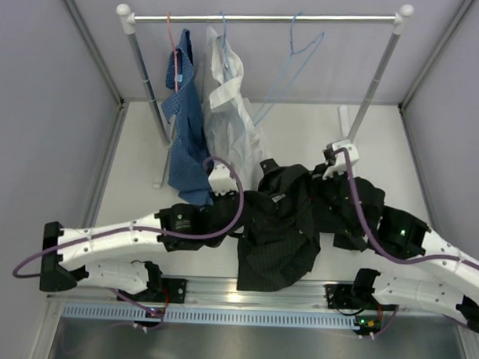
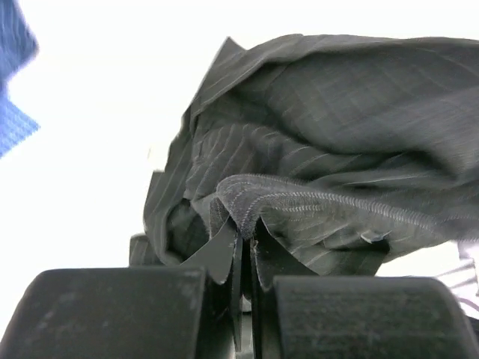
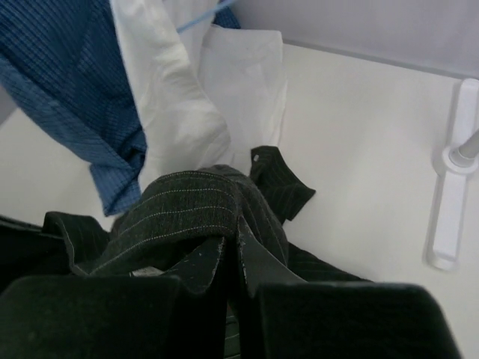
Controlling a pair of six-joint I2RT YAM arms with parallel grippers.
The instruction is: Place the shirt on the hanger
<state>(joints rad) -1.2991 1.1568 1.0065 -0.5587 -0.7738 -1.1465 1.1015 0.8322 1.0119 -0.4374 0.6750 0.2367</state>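
- Shirt (image 1: 281,228): black pinstripe, bunched up and held in the air by both grippers over the near half of the table (image 1: 367,129), roughly midway between its left and right edges. One fold drapes toward the near edge.
- Left gripper (image 2: 243,232): jaws pinched tight on a stitched edge of the shirt at the bunch's left side. Cloth peaks up out of the fingertips.
- Right gripper (image 3: 232,247): clamped on a fold of the shirt at the bunch's far-right side. Cannot tell if that fold is collar, cuff or hem.
- Shirt's long axis, as I read it: runs left to right between the two grips, slack in the middle. The neck opening is not identifiable in any view.
- Hanger (image 1: 294,67): light-blue wire, bare, hooked on the rail (image 1: 261,19) above the table's far edge, to the right of the white shirt (image 1: 230,108) and the blue shirt (image 1: 185,146). The triangle hangs slanted, with its lower end close to the white shirt.
- Key relation: the hanger sits beyond and above both grippers, toward the far edge and well apart from the shirt. The right gripper is the nearer one; the left has the two hung shirts near its path.
- Judgement: the next move calls for carrying the shirt toward the far edge, right side leading.
- Risks: snagging the white shirt, or knocking the hanger into a swing.
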